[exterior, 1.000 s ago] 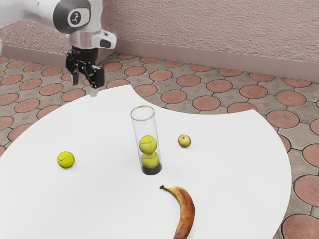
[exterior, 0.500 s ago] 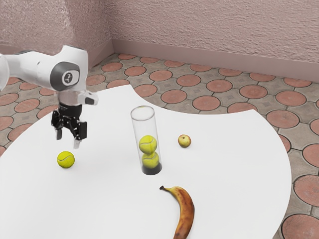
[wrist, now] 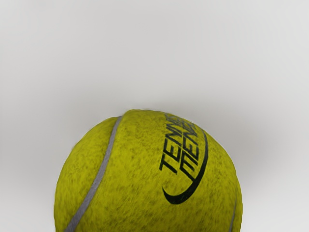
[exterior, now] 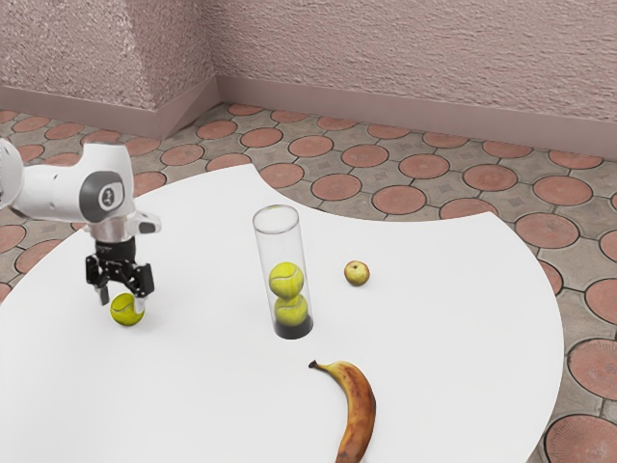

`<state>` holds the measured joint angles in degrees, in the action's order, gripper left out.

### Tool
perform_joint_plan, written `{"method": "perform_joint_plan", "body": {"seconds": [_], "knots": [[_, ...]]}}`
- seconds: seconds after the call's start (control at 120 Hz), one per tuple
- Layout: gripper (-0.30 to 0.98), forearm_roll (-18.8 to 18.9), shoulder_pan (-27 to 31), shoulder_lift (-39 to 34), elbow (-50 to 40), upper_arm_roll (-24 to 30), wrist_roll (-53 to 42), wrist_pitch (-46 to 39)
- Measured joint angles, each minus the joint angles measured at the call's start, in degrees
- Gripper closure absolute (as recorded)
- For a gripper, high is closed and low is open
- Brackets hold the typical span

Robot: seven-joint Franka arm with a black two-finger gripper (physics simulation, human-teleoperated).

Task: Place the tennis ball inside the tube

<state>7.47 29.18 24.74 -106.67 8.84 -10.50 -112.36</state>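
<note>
We have our gripper (exterior: 122, 305) low over the white table (exterior: 212, 386), pointing down at the loose tennis ball (exterior: 126, 311). The claw is open: its two fingers stand well apart, with the ball between them, and they are not closed on it. (Whether either one brushes the felt, we can't tell.) The ball we are to put away sits on the tabletop, outside the tube (exterior: 297, 253), over toward the exterior view's left. From the wrist we see it close up under our hand, with a pale grey seam curving over the yellow-green felt, and black lettering with a black curved stroke beneath it.

The tube is clear, open at the top and dark at the base, and it stands upright on the table, well apart from our hand toward the exterior view's right. Inside it we see two more balls, one stacked on the other: the upper ball (exterior: 286, 280) rests on the lower ball (exterior: 291, 311), which sits down by the dark base. There is bare space in the tube above them.

Near the tube, farther toward the exterior view's right, lies a small apple (exterior: 357, 273), yellowish with some red. A banana (exterior: 361, 410), mottled brown, lies closer to the exterior camera, its dark stem end turned toward the tube's foot.
</note>
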Motion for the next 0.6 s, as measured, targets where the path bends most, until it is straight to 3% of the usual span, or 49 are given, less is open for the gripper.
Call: {"method": "perform_joint_plan", "body": {"seconds": [0.117, 0.425, 0.6], "knots": [[0.01, -1.3, 0.2, 1.5, 1.0, 0.0, -0.2, -2.0], [0.24, -2.2, 0.5, 1.5, -0.7, -0.1, -0.4, -4.0], [0.26, -2.3, 0.6, 1.6, -1.2, 0.0, -0.5, -4.4]]}}
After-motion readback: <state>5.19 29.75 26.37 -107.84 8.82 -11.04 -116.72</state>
